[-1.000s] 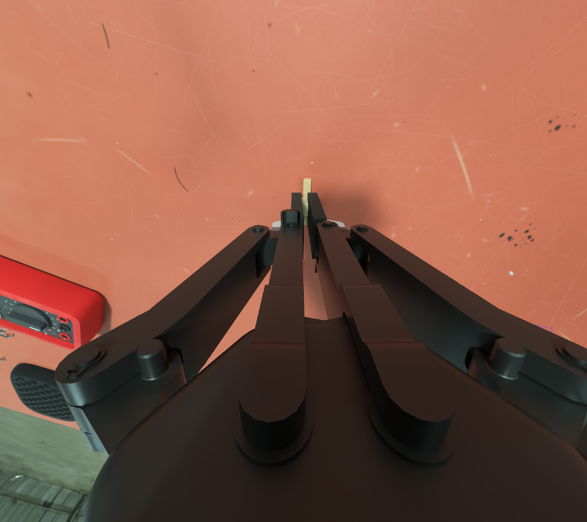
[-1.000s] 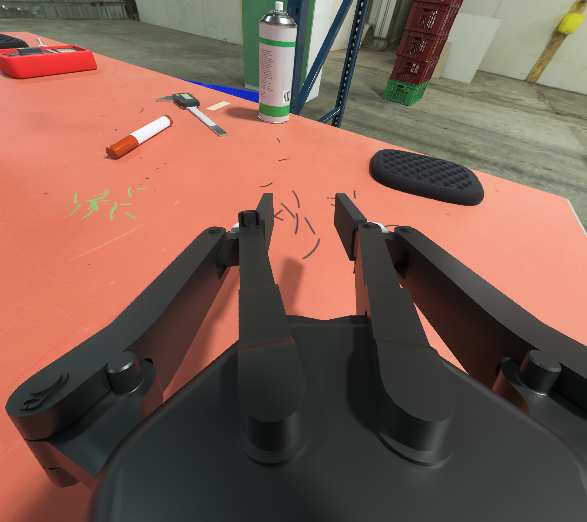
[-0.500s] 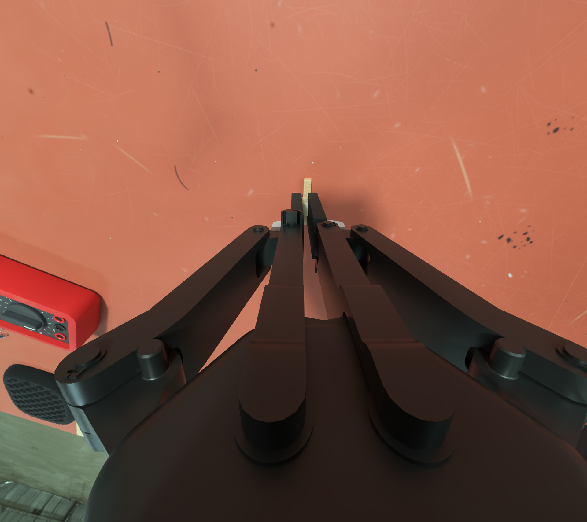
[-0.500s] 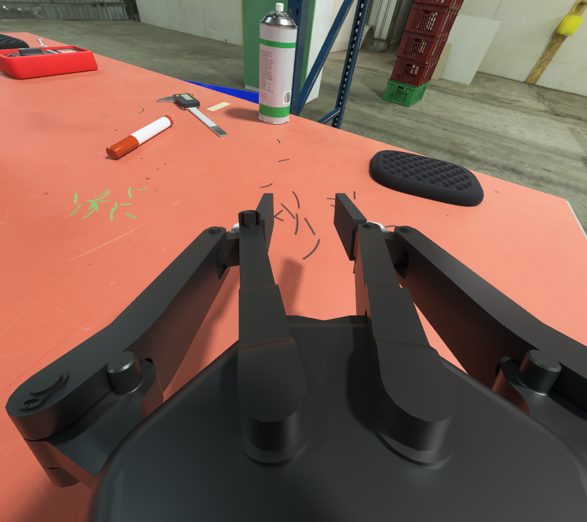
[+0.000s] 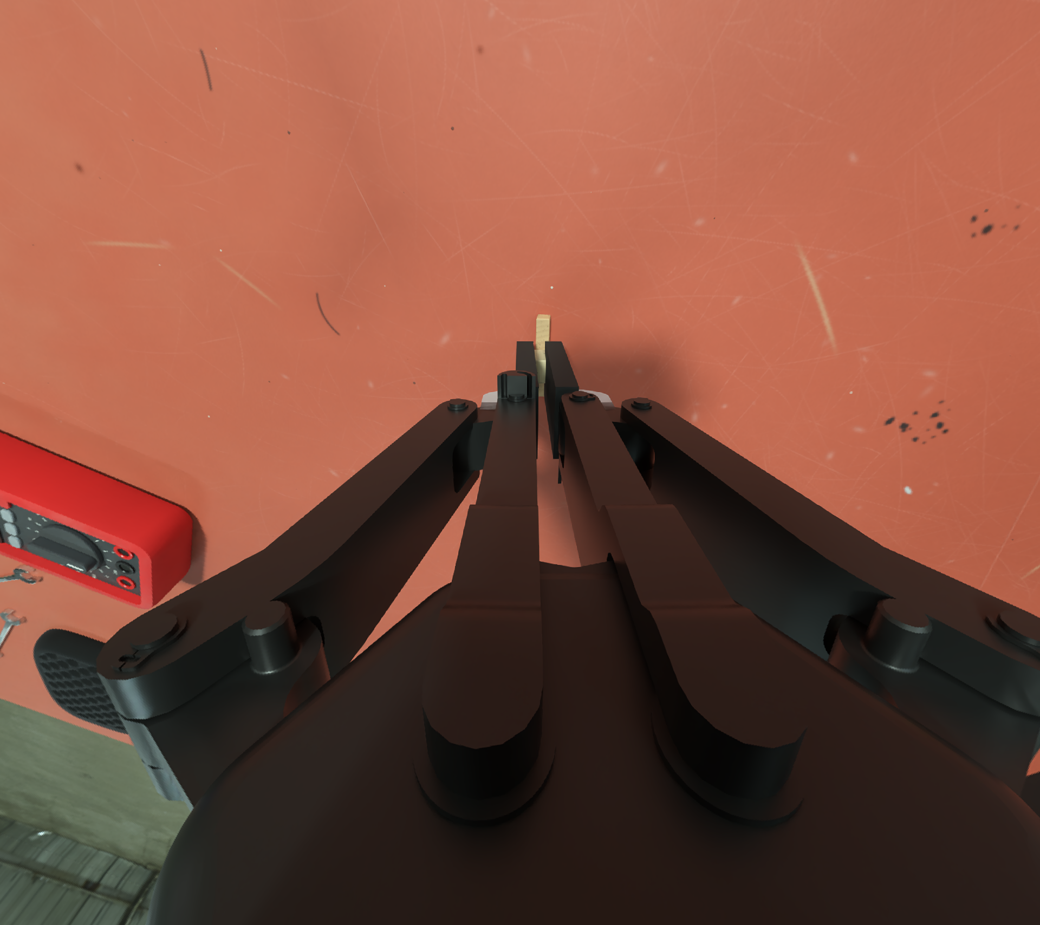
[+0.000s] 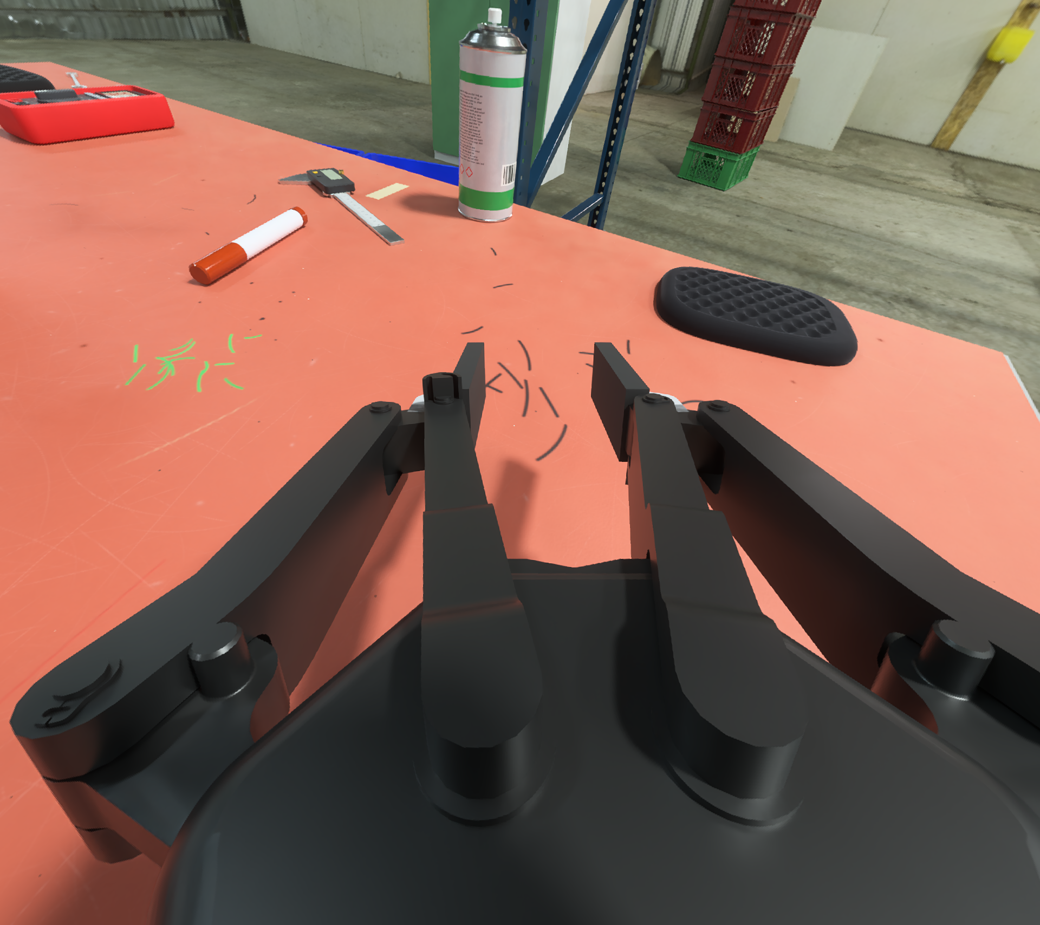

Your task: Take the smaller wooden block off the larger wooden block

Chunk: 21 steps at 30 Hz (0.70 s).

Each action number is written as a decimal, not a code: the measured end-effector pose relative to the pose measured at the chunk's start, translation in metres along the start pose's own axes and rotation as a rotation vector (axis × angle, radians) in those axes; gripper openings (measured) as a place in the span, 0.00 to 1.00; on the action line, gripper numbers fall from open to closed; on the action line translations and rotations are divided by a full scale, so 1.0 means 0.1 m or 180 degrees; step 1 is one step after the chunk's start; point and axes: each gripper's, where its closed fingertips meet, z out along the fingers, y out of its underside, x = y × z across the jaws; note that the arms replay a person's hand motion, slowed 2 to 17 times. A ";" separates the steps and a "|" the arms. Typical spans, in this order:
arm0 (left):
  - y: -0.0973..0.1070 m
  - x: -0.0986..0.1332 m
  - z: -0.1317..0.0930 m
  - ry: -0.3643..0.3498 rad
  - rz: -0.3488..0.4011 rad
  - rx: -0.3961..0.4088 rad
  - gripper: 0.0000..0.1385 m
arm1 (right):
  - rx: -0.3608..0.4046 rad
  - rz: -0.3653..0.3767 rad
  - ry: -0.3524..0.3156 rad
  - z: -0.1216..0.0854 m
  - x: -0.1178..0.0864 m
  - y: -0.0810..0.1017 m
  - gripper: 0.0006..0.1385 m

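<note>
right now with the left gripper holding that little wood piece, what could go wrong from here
1. The small wooden block sits at the very tips of the left gripper, with part of it poking past them. A grip that shallow could let it slip or twist out.
2. No larger block shows beneath it, only bare table, so a drop would probably land it on the table.
3. The red meter lies near the table edge; a swing that way might bump it.

Left gripper (image 5: 540, 355) hides most of the wooden block (image 5: 542, 329).
</note>
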 end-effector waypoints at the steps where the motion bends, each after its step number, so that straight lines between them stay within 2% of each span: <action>1: -0.01 0.00 -0.01 -0.0012 -0.0001 0.0015 0.04 | 0.0001 0.0001 -0.0001 0.00 0.00 0.00 0.37; 10: -0.07 -0.02 -0.17 -0.0129 -0.0072 0.0196 0.04 | 0.0002 0.0008 -0.0005 0.00 0.00 0.00 0.36; 21: -0.15 -0.04 -0.47 -0.0238 -0.0181 0.0504 0.04 | 0.0017 0.0012 -0.0015 0.00 -0.01 -0.01 0.36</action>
